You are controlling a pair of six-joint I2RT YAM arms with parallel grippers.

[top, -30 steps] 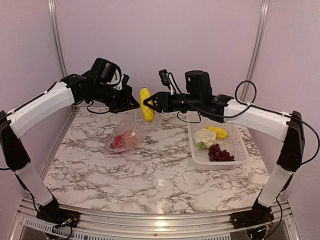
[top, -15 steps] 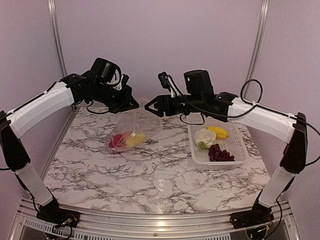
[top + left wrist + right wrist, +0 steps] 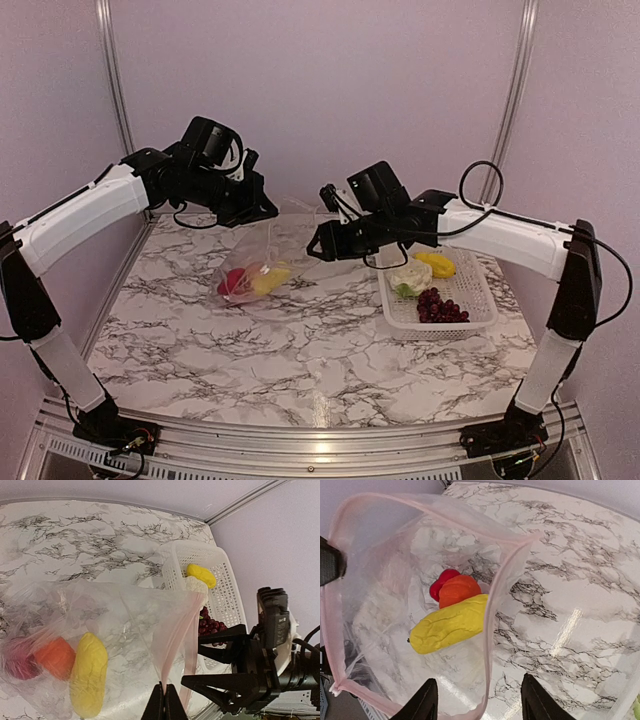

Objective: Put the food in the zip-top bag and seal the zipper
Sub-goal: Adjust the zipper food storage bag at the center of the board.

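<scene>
Since the bag (image 3: 125, 625) is floppy, the left pincer (image 3: 164, 706) pinches its stiff edge (image 3: 177, 630) and the right pincer (image 3: 479, 702) hangs open.

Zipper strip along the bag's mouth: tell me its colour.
Pale translucent pink. The zipper strip shows best in the right wrist view.

The clear, crinkly zip-top bag (image 3: 262, 262) sits toward the far-left of the tabletop, its mouth raised and gaping, with one edge pinched in the left gripper (image 3: 164, 700). Its pinkish zipper (image 3: 487, 630) is unsealed. At the bottom a red pepper (image 3: 442, 580), an orange round fruit (image 3: 461, 591) and a yellow corn cob (image 3: 451, 624) lie touching. The cauliflower (image 3: 409, 274), a yellow piece (image 3: 436, 264) and a purple grape bunch (image 3: 440, 306) lie in the white basket (image 3: 478, 295) by the right edge
</scene>
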